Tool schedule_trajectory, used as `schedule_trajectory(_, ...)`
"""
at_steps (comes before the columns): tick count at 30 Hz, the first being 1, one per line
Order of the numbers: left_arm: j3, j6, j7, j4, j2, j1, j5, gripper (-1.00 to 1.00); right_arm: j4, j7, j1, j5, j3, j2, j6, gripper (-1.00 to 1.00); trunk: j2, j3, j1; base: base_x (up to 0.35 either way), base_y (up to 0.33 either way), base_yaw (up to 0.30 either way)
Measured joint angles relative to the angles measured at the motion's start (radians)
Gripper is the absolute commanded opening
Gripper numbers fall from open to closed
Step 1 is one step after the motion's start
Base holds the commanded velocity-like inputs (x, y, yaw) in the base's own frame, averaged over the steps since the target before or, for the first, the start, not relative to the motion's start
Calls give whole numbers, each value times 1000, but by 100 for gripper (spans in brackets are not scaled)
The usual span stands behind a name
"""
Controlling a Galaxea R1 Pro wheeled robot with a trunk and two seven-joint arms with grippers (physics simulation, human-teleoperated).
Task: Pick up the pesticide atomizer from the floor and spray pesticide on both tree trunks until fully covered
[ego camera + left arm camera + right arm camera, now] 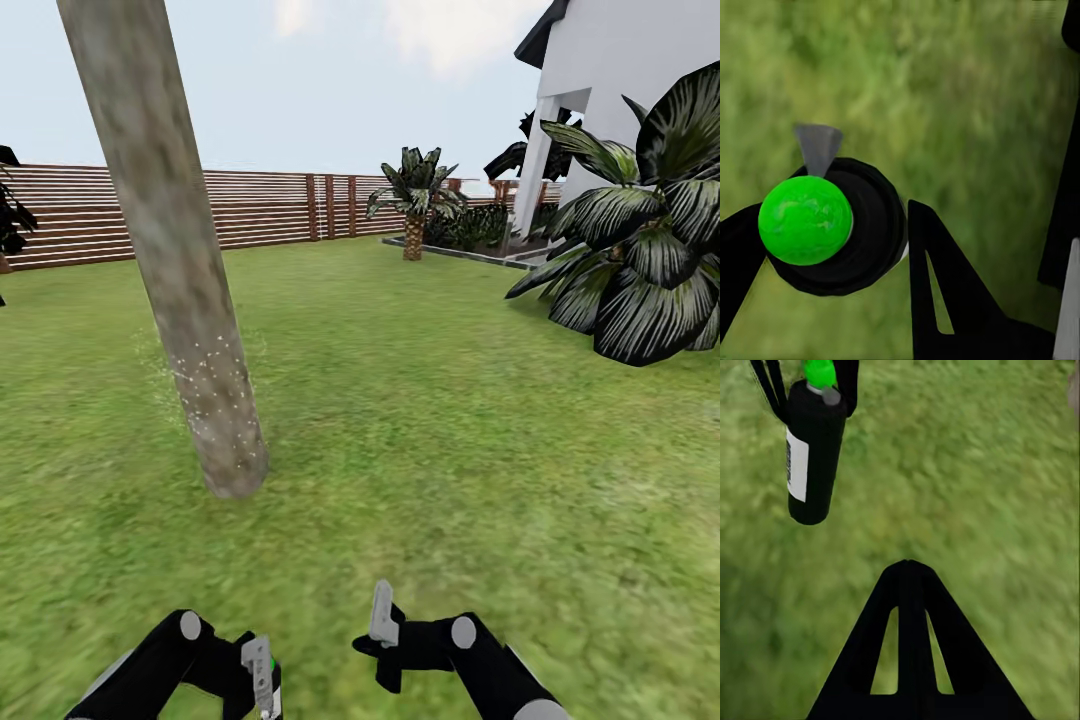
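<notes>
Lawn (420, 420): blotchy green-yellow grass across the garden; blurred in both wrist views.
House (640, 90): white wall and pillar at the right, cut off by the frame edge.
Fence (260, 205): brown horizontal slats along the far side of the lawn.
Trunk (165, 240): thick mottled grey-beige column, leaning in the head view, top cut off; base on the grass ahead of the left arm.
Pesticide (215, 395): fine whitish speckles on the trunk's lower part and a faint haze just beside it; bark higher up looks bare.
Bush (640, 260): broad dark striped leaves at the right, partly out of frame.
Palm (413, 200): small, by the fence, far off.
Atomizer (814, 450): dark cylinder with a white label, bright green cap and grey nozzle; held off the grass in the left gripper; contents not visible.
Left gripper (832, 232): black fingers closed on the atomizer's sides; its fingers are mostly hidden at the head view's lower edge.
Right gripper (383, 625): near the left one, holding nothing; fingers closed together.
</notes>
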Motion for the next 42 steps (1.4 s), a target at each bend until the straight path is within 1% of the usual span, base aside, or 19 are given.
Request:
schedule_trajectory(1, 0, 0, 0, 0, -3, -2, -2, -100, -1, 0, 0, 0, 1, 7, 13, -100, 0, 0, 0, 0, 0, 0)
schedule_trajectory(3, -1, 0, 1, 0, -15, -7, -4, -100, -8, 2, 0, 0, 3, 15, 113, -100, 0, 0, 0, 0, 0, 0)
schedule_trajectory(5, -1, 0, 0, 0, -24, -9, -5, -100, -47, 4, 0, -3, 4, 18, 193, -100, 0, 0, 0, 0, 0, 0)
schedule_trajectory(6, -1, 0, 0, 0, -26, -10, -9, -100, -55, 4, 0, -3, 4, 18, 204, -100, 0, 0, 0, 0, 0, 0)
schedule_trajectory(7, -1, 0, 1, 0, -33, -10, -17, -100, -60, 4, 0, -4, 4, 19, 209, -100, 0, 0, 0, 0, 0, 0)
schedule_trajectory(8, -1, 0, 1, 0, -41, -10, -27, -100, -61, 4, 0, -4, 5, 20, 210, -100, 0, 0, 0, 0, 0, 0)
schedule_trajectory(11, 0, 1, 1, 1, -67, -10, -73, -100, -66, 5, 0, -4, 5, 31, 211, -100, 0, 0, 0, 0, 0, 0)
schedule_trajectory(14, 0, 3, 1, 2, -80, -10, -88, -100, -67, 6, 0, -4, 5, 38, 211, -100, 0, 0, 0, 0, 0, 0)
schedule_trajectory(17, 0, 11, 1, 2, -82, -10, -90, -100, -66, 12, 0, -4, 6, 38, 211, -100, 0, 0, 0, 0, 0, 0)
schedule_trajectory(19, 1, 15, 2, 1, -81, -11, -90, -100, -67, 34, 0, -4, 6, 38, 211, -100, 0, 0, 0, 0, 0, 0)
schedule_trajectory(21, 4, 17, 3, 1, -82, -22, -87, -100, -67, 43, 0, -4, 6, 38, 211, -100, 0, 0, 0, 0, 0, 0)
schedule_trajectory(24, 5, 24, 5, 2, -88, -31, -85, -100, -69, 45, 0, -4, 6, 38, 211, -100, 0, 0, 0, 0, 0, 0)
schedule_trajectory(27, 4, 62, 8, 2, -92, -33, -88, -100, -82, 47, 0, -5, 6, 38, 211, -100, 0, 0, 0, 0, 0, 0)
schedule_trajectory(33, 5, 71, 12, 2, -94, -33, -88, -100, -90, 48, 0, -5, 6, 38, 210, -100, 0, 0, 0, 0, 0, 0)
schedule_trajectory(37, 6, 71, 14, 2, -115, -42, -87, -100, -91, 47, 0, -5, 6, 38, 210, -100, 0, 0, 0, 0, 0, 0)
schedule_trajectory(42, 8, 71, 17, 2, -129, -52, -84, -100, -115, 47, 0, -5, 6, 38, 212, -100, 0, 0, 0, 0, 0, 0)
